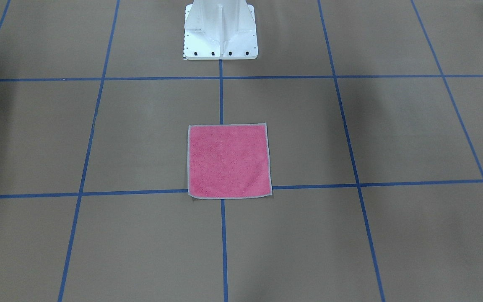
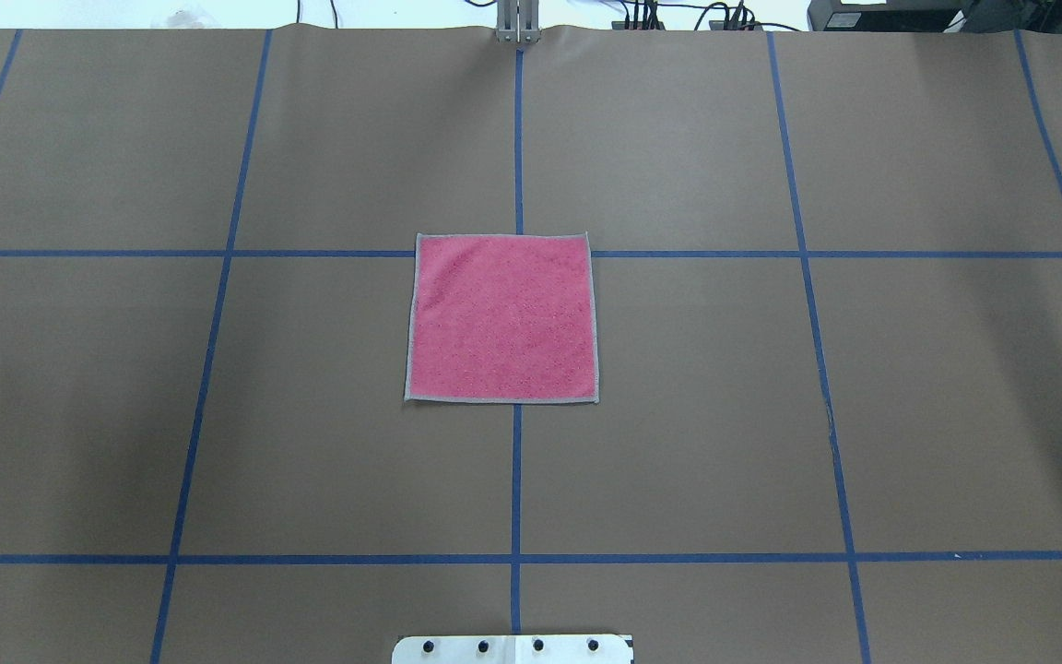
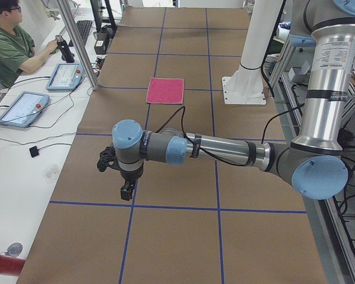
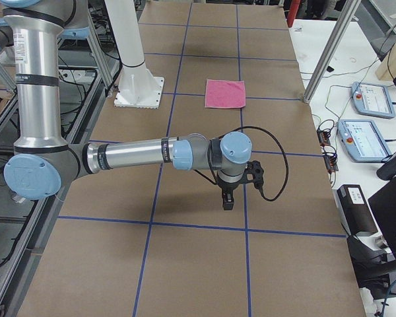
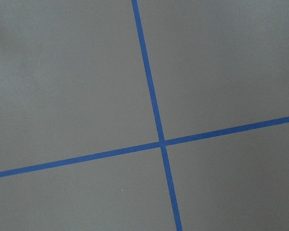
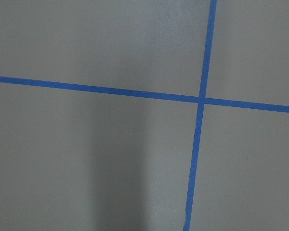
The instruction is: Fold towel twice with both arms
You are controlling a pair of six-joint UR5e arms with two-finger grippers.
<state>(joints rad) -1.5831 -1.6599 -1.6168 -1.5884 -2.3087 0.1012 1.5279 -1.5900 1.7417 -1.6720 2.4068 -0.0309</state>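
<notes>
The towel point(image 1: 229, 160) lies flat and unfolded, pink face up with light grey edging, at the middle of the table point(image 2: 503, 318). It is small and far off in both side views point(image 3: 165, 90) point(image 4: 225, 93). My left gripper point(image 3: 126, 190) hangs above the table near the robot's left end, far from the towel. My right gripper point(image 4: 228, 201) hangs above the table near the right end, also far from it. Both point down; I cannot tell whether either is open or shut. Both wrist views show only brown table and blue tape.
The white pedestal base point(image 1: 220, 33) point(image 2: 513, 648) stands behind the towel. Blue tape lines point(image 2: 516, 480) grid the brown table. An operator point(image 3: 9, 47) sits at a side bench with tablets point(image 3: 21, 107). Pendants point(image 4: 363, 139) lie on the other side bench.
</notes>
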